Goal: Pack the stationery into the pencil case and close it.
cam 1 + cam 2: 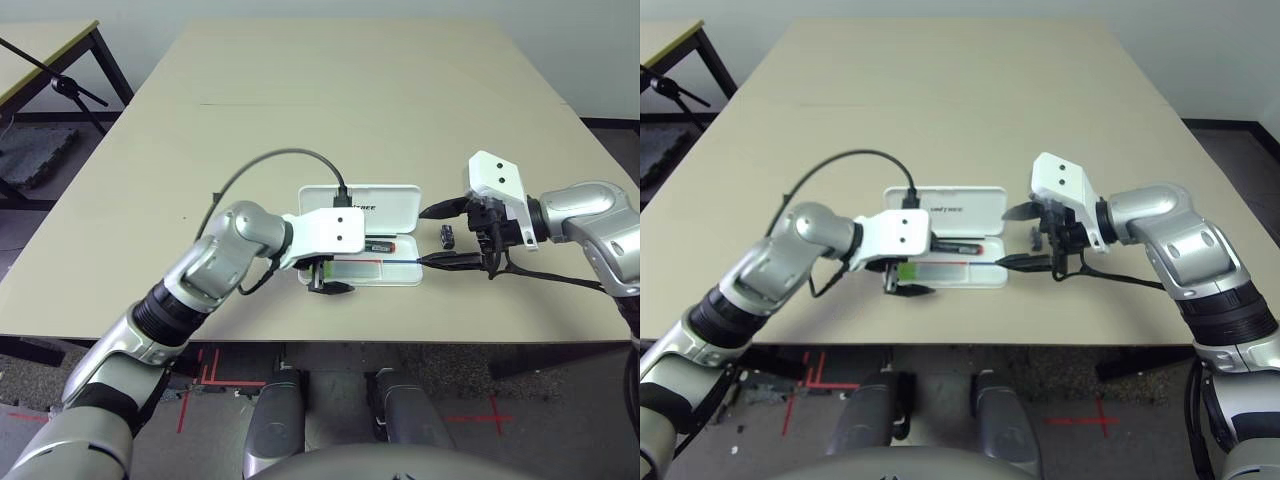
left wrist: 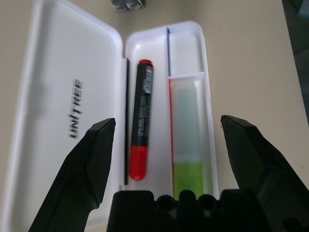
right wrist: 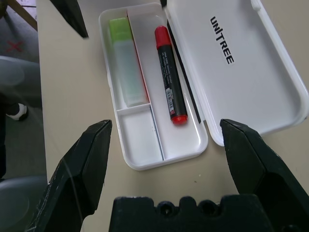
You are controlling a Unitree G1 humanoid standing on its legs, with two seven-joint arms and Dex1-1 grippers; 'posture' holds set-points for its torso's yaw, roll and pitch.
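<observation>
Near the front edge of the beige table (image 1: 330,90) we find the pencil case (image 1: 385,270) lying open, its lid (image 3: 241,63) folded flat away from us and showing the dark "UNITREE" print. A red-and-blue divider runs the length of the tray and splits it into two long channels. The channel next to the hinge holds the red-and-black marker pen (image 3: 170,75), lying lengthwise with one red end toward each short wall. The channel on the near side is cut by a short cross wall: its longer compartment holds the lime-green highlighter (image 3: 124,58) with its whitish cap, lying flat and parallel to the marker, while the smaller compartment beyond the cross wall shows bare white plastic.

The tiny dark grey-silver block (image 1: 447,236) sits on the table just beside the case's right-hand end, outside the tray and apart from it.

Our left gripper (image 2: 169,140) hangs above the left end of the tray, fingers spread wide with nothing between them; the highlighter and marker lie below in the gap. Our right gripper (image 1: 445,234) sits at the right end of the case, also spread and grasping nothing, one finger on either side of the small block.
</observation>
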